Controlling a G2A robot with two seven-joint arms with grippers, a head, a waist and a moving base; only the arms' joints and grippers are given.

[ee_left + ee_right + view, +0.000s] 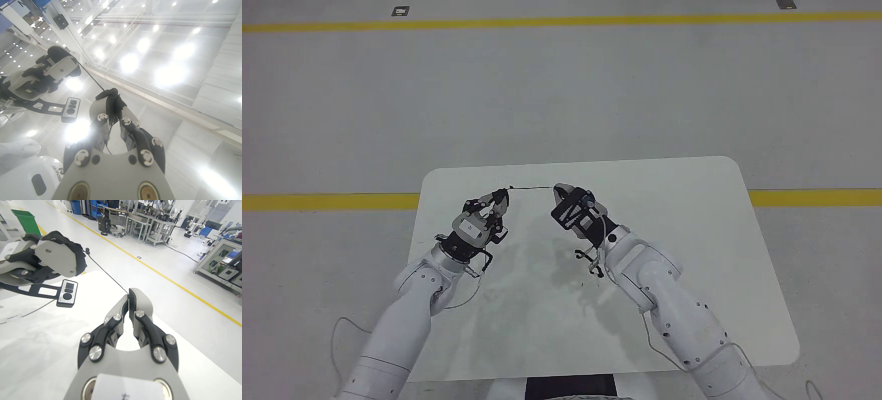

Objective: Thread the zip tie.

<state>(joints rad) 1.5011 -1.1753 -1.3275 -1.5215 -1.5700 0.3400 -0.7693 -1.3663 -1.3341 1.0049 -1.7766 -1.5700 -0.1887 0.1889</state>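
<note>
**Right gripper [129, 296] pinching the tail, strap strung straight across**

Right gripper sat nearest in its own wrist view, and we saw its fingers closed hard on the very tip of the zip tie [105, 272], with only the last bit of the tail between the pads. From there the thin black strap ran in an almost straight line, lifted above the white counter [47, 351], to the left gripper [111, 94]. The left fingers were closed too, gripping the other end, and the small square head [88, 250] stuck out just beside their black-covered tips. No loop had been formed yet, so we judged the threading proper not begun.

Several things could go wrong from here:

- **Lost grip.** The right fingers held so little of the tail that bending the strap round could twist it out. Drawing the arms apart on a strap with no slack could do the same.
- **Blocked slot.** We could not tell which way the head's opening faced (the left fingers crowded it), so the tail might arrive at the wrong face or butt against a finger.
- **Springy strap.** Pushed together, it might bow sideways, carrying the tip off line.
- **Drop.** A tie fallen flat on the counter would likely be awkward to pick up again.
</note>
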